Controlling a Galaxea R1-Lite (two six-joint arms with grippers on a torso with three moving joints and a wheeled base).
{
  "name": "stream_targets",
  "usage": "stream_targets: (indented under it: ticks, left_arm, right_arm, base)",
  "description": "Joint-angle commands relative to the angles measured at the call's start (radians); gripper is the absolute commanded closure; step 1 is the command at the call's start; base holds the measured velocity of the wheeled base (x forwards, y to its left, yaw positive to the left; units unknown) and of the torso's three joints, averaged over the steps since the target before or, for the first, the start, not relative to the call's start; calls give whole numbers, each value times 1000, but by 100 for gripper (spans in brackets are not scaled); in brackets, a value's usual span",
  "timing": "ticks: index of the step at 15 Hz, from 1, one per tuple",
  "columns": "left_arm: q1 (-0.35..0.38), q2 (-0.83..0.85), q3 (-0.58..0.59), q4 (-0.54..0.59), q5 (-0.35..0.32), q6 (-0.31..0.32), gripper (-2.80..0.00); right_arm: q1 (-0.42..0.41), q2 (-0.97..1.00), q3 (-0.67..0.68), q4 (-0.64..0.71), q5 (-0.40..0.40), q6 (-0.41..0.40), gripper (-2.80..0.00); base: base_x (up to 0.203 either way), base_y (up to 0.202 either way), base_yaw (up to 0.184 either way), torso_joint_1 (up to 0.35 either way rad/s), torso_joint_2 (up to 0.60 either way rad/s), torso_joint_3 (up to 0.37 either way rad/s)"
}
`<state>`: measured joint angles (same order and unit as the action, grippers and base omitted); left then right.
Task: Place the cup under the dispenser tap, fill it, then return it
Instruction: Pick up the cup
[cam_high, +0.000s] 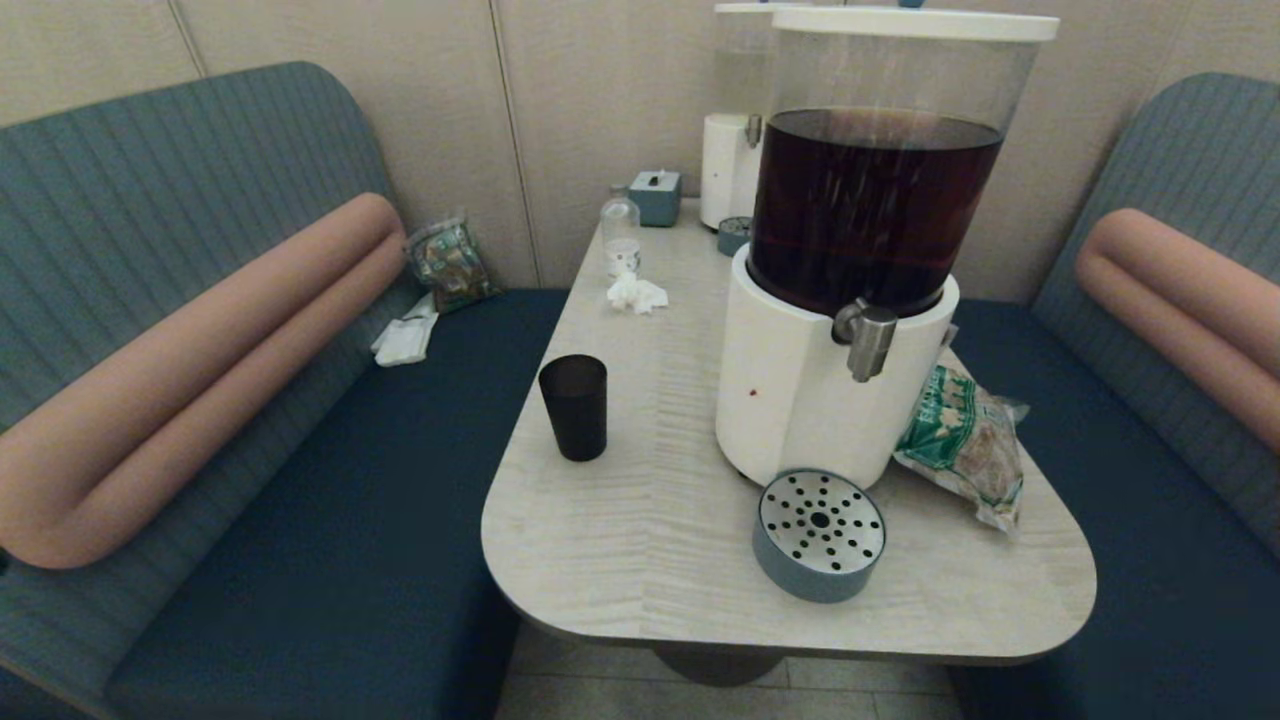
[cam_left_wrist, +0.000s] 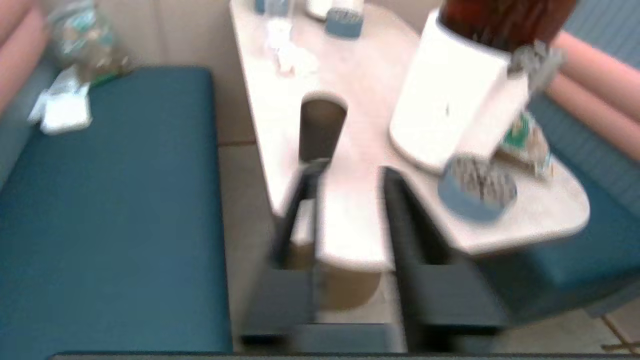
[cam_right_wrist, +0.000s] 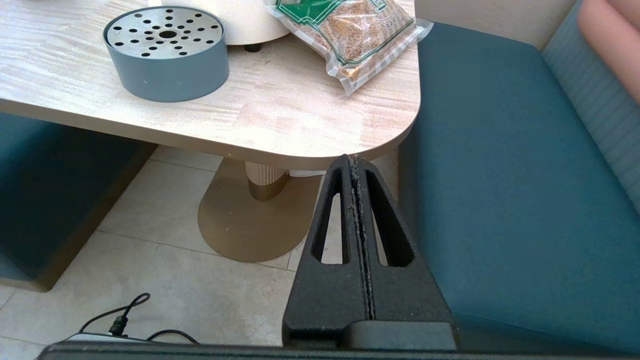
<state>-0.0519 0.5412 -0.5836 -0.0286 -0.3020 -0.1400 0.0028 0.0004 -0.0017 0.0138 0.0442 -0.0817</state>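
Note:
The dark cup (cam_high: 574, 406) stands upright on the left part of the pale table (cam_high: 640, 560), well left of the white-based dispenser (cam_high: 800, 400). The steel dispenser tap (cam_high: 866, 338) sticks out of that base above a round grey drip tray (cam_high: 819, 533). Neither arm shows in the head view. In the left wrist view my left gripper (cam_left_wrist: 350, 172) is open and empty, off the table's near edge, with the cup (cam_left_wrist: 322, 127) a short way beyond its fingertips. My right gripper (cam_right_wrist: 353, 161) is shut and empty, low by the table's near right corner.
A green snack bag (cam_high: 962, 440) lies right of the dispenser. A crumpled tissue (cam_high: 636, 293), a small clear bottle (cam_high: 620, 235), a tissue box (cam_high: 656, 195) and a second white dispenser (cam_high: 735, 150) stand at the far end. Blue benches (cam_high: 330, 520) flank the table.

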Motion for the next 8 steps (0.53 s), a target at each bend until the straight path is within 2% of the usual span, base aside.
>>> stream_targets:
  ticks: [1,3,5,7,8]
  left_arm:
    - [-8,338,-47,-183,-17,2,-280]
    - [-9,503,-55,-377,-61,20,-280]
    - [-9,654,-33,-656,-130,81,-280]
    - [-6,784,-2,-913,-252,135,-280]
    - [1,831,32,-1018,-366,150,-280]
  right_arm:
    - [0,-2,0,0,0,-1,0]
    - [0,-2,0,0,0,-1,0]
    - [0,-2,0,0,0,-1,0]
    - [0,-2,0,0,0,-1,0]
    - [0,-2,0,0,0,-1,0]
  base:
    - [0,0,0,0,0,0]
    - [0,0,0,0,0,0]
    - [0,0,0,0,0,0]
    - [0,0,0,0,0,0]
    - [0,0,0,0,0,0]
